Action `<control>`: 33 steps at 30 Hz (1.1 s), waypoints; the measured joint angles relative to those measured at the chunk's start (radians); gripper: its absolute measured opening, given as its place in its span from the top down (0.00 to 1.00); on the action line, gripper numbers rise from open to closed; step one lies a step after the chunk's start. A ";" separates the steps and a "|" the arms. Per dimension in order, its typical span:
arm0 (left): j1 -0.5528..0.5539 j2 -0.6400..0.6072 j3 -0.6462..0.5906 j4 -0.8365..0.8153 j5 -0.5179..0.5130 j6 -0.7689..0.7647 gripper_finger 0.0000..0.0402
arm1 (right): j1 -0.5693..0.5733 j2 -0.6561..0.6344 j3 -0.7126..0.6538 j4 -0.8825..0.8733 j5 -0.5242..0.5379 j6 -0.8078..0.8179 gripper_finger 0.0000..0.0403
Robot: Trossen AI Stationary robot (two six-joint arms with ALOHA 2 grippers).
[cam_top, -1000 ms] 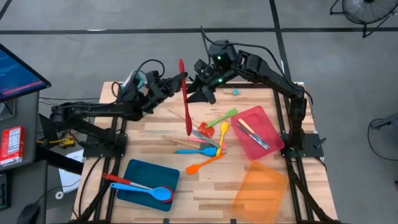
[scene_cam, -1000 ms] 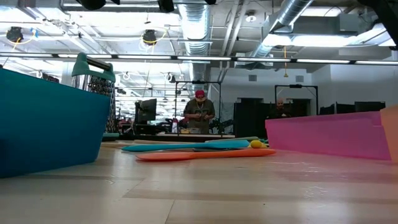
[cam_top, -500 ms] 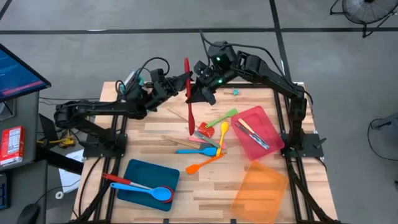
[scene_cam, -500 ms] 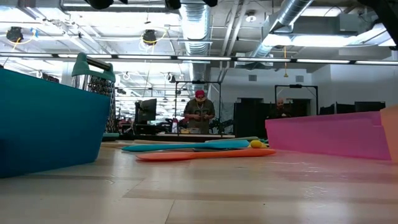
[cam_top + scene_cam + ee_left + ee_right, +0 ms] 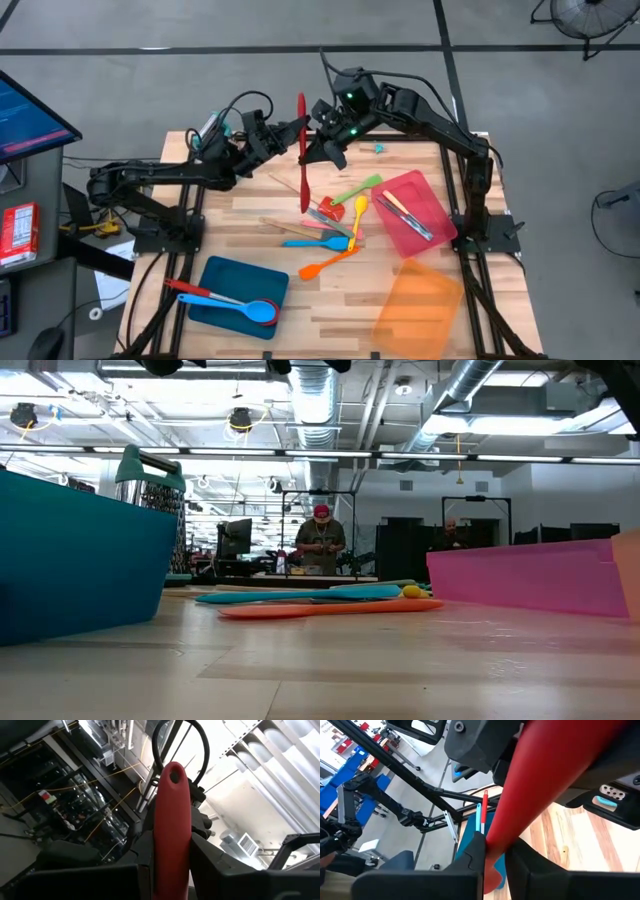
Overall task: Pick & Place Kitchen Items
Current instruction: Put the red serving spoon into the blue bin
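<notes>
A long red utensil [image 5: 303, 160] hangs in the air above the table's far middle, its handle end with a hole [image 5: 173, 776] uppermost. My left gripper [image 5: 293, 128] comes at it from the table's left and is shut on it. My right gripper [image 5: 313, 138] comes from the right and is shut on it too. More kitchen items [image 5: 335, 225] lie in a loose pile on the wood at the table's centre. My left gripper pinches the red utensil's handle [image 5: 171, 855] between its two fingers, some way below the holed end. The fingers slant upward from the table's left and lie across the handle. The utensil is lifted clear of the table. My right gripper has the utensil's red shaft [image 5: 506, 836] between its two fingers [image 5: 472, 857], which close in on both sides of it. It comes from the table's right, slanting down, across the shaft and close beside my left gripper's hold.
A blue tray [image 5: 222, 272] at the near left holds a red and a blue spoon. A red tray [image 5: 420, 195] with utensils sits at the right, an orange tray [image 5: 418, 305] nearer. A metal grater with a teal handle [image 5: 150, 470] stands behind the blue tray.
My left gripper has gone a little toward the table's right with the red utensil. The utensil's upper end has swung toward my right gripper, so it now stands straighter between the two grippers.
</notes>
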 joint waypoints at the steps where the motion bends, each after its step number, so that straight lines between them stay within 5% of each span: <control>1: 0.000 0.000 0.000 0.000 0.001 -0.001 0.84 | 0.000 0.000 0.000 0.000 0.001 -0.002 0.92; 14: -0.003 -0.002 0.000 -0.001 0.037 0.066 0.59 | -0.036 -0.019 -0.001 -0.022 0.014 -0.025 0.92; 21: 0.029 -0.022 0.000 -0.084 0.160 0.075 0.50 | -0.059 -0.070 0.000 -0.063 0.026 -0.043 0.92; 27: 0.109 -0.129 -0.001 -0.300 0.319 0.075 0.54 | -0.079 -0.140 0.000 -0.274 0.183 -0.134 0.92; 33: 0.212 -0.358 -0.001 -0.562 0.369 0.086 0.76 | -0.021 -0.125 0.001 -0.363 0.293 -0.179 0.92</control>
